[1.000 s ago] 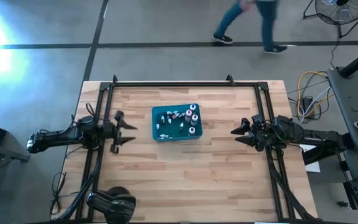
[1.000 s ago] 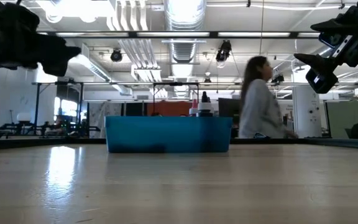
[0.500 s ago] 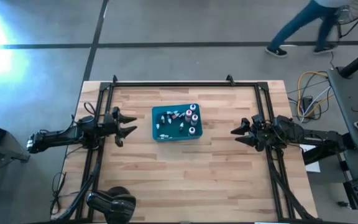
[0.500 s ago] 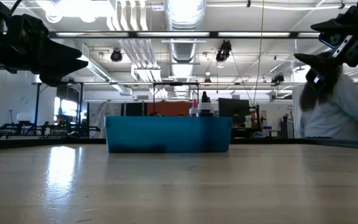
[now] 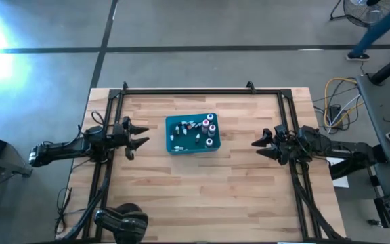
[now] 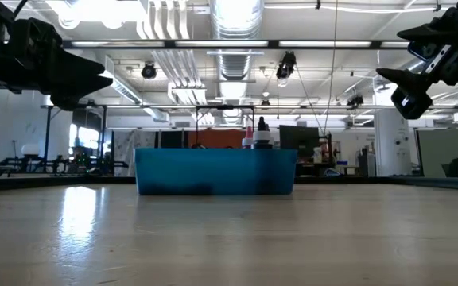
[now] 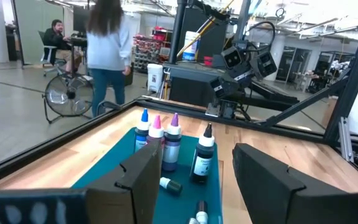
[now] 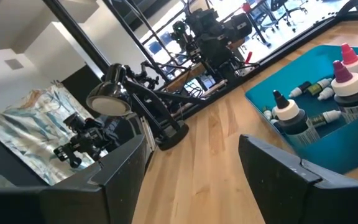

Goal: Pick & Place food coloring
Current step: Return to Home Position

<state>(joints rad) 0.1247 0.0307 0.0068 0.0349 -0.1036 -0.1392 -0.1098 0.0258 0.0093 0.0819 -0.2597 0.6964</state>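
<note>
The teal bin (image 5: 190, 134) stands mid-table with the food coloring inside it. Several bottles (image 7: 173, 140) stand upright on the bin's floor at its right end (image 5: 210, 129); their caps are blue, pink, purple and black. Small vials (image 5: 179, 130) lie flat toward its left end. In the low view, bottle tips (image 6: 258, 133) show above the bin's rim (image 6: 215, 151). My left gripper (image 5: 143, 135) hovers open to the left of the bin, pointing level at it. My right gripper (image 5: 256, 148) hovers open to the right of the bin. Both are empty.
Black frame rails (image 5: 188, 90) run along the table's far edge and down both sides. A black lamp-like device (image 5: 122, 221) sits at the near left edge. Bare wood (image 5: 202, 190) surrounds the bin. A person's legs (image 5: 374, 30) show on the floor at the far right.
My left gripper has rolled about its own pointing line while shifting a little toward the table's far edge, so from above its fingers now look closer together. A person has walked toward the right across the floor beyond the table.
</note>
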